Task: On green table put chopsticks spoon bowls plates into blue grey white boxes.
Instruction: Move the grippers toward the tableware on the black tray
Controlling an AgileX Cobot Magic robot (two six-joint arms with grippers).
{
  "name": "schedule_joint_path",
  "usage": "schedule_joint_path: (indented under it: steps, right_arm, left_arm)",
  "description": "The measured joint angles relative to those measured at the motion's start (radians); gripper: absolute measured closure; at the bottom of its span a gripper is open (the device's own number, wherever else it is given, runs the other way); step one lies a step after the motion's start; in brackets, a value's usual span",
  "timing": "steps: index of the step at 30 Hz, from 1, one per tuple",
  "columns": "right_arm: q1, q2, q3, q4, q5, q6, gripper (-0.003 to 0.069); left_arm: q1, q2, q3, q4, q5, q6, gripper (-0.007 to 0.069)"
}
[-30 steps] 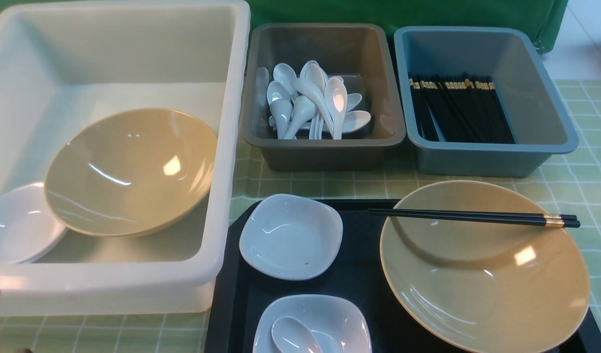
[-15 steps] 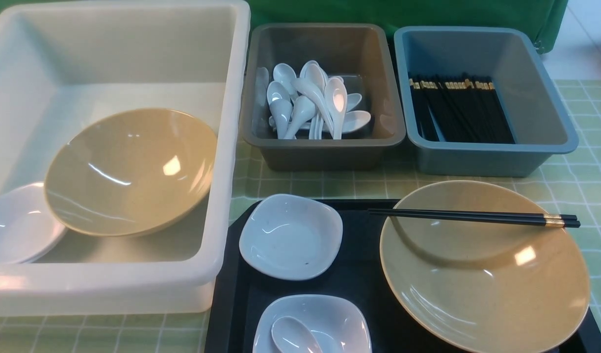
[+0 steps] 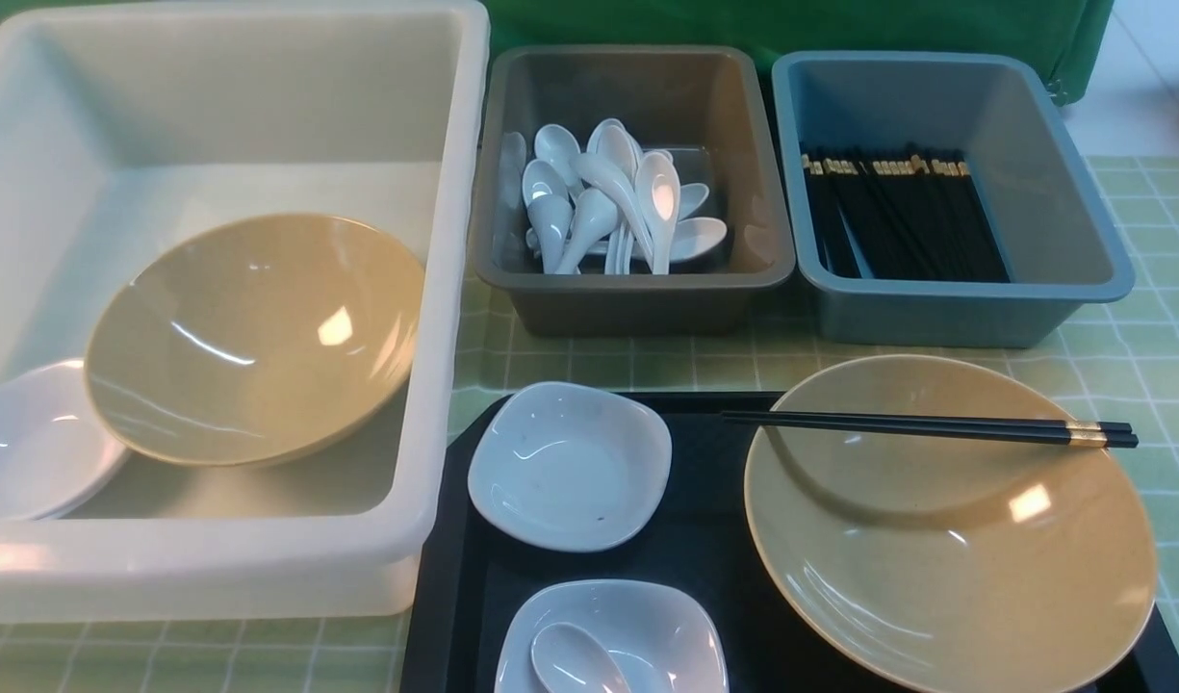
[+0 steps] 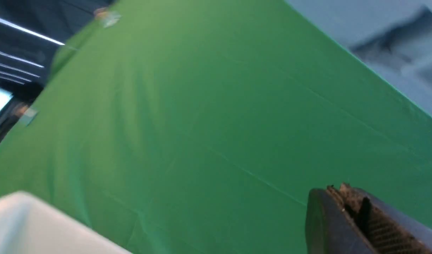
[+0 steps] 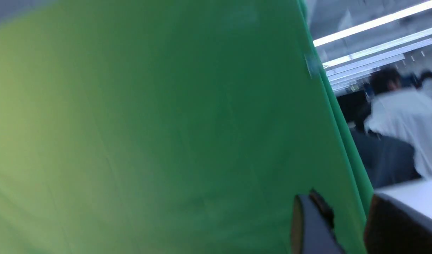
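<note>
**Inspector:** Where is the pair of thin black, gold-banded chopsticks (image 3: 931, 426) lying?

**Assessor:** They are resting across the far rim of the wide glossy tan bowl (image 3: 950, 539) on the black tray (image 3: 733, 549). Their long axis is running left-right, with the gold ends pointing right.

**Inspector:** And the grippers?

**Assessor:** Both are facing the green backdrop (image 4: 201, 123), away from the chopsticks. The left gripper (image 4: 337, 192) is pressed together and empty. The right gripper (image 5: 342, 201) is standing slightly apart, holding nothing, and is judged nearer.
</note>
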Motion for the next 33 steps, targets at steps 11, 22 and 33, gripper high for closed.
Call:
schedule_joint_path:
  steps: [11, 22, 33]
  right_arm:
    - [0.0, 0.532, -0.508, -0.003, 0.578, -0.23, 0.0423]
    - [0.144, 0.761, -0.459, -0.006, 0.767, -0.297, 0.0423]
    - [0.239, 1.068, -0.644, 0.006, 1.023, -0.397, 0.0414]
  left_arm:
    - [-0.118, 0.466, -0.467, 0.032, 0.556, 0.062, 0.0625]
    - [-0.405, 0.485, -0.381, -0.046, 0.629, 0.241, 0.0625]
    - [-0.452, 0.485, -0.369, -0.133, 0.609, 0.243, 0.0625]
